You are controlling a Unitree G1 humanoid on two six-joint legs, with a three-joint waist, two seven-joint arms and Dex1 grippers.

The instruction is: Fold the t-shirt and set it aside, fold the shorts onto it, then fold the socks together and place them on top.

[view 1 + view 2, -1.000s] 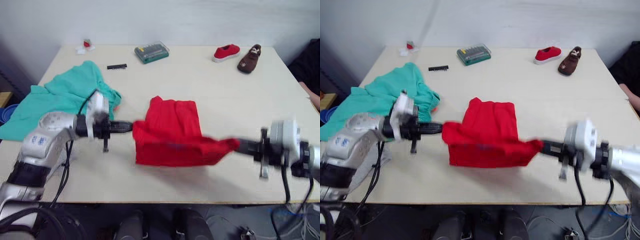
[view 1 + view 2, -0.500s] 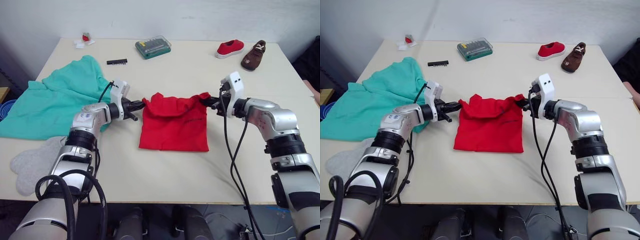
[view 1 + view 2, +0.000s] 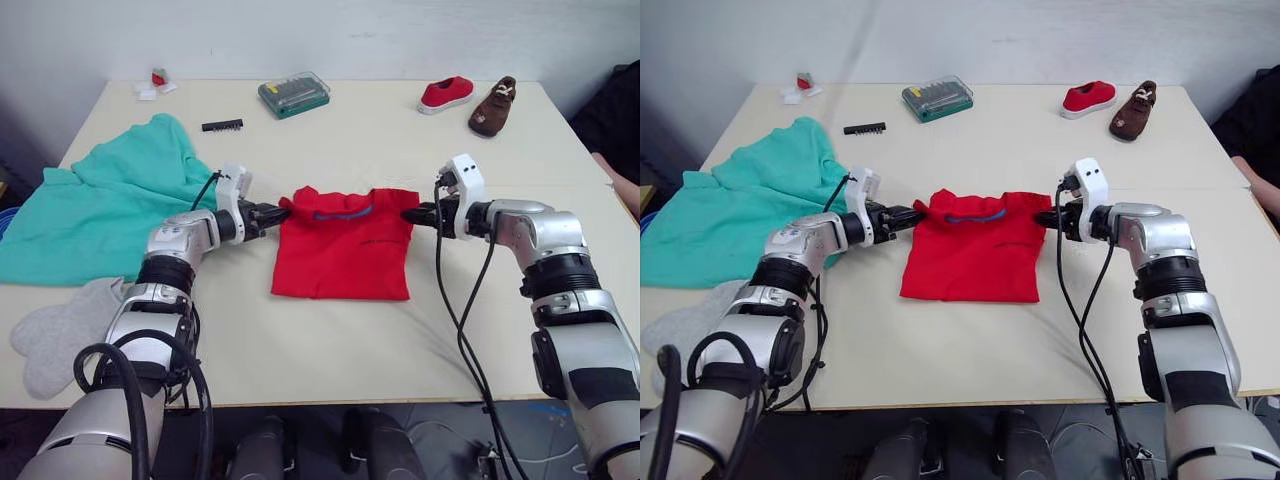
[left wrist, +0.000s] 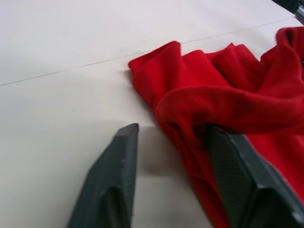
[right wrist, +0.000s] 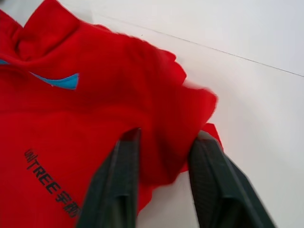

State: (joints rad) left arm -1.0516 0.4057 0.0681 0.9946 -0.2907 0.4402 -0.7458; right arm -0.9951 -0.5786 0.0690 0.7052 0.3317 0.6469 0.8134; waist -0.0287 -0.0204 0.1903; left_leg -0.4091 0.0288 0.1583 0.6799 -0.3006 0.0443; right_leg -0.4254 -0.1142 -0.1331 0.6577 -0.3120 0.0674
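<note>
**Left eye view: both grippers at the far corners of the red shirt**

The bright red short-sleeved fabric t-shirt (image 3: 345, 245) lies folded mid-table, blue-teal collar band up. The left gripper (image 3: 281, 212) sits at its far left corner; the left wrist view shows its fingers (image 4: 115, 183) spread, with red cloth bunched between them. The right gripper (image 3: 407, 214) is at the far right corner, its fingers (image 5: 116, 187) parted with a fold of cloth between them. The teal soft fabric shorts (image 3: 110, 205) lie spread to the left, and the light grey knit socks (image 3: 52, 335) rest near the table's (image 3: 330, 340) front-left edge.
</note>
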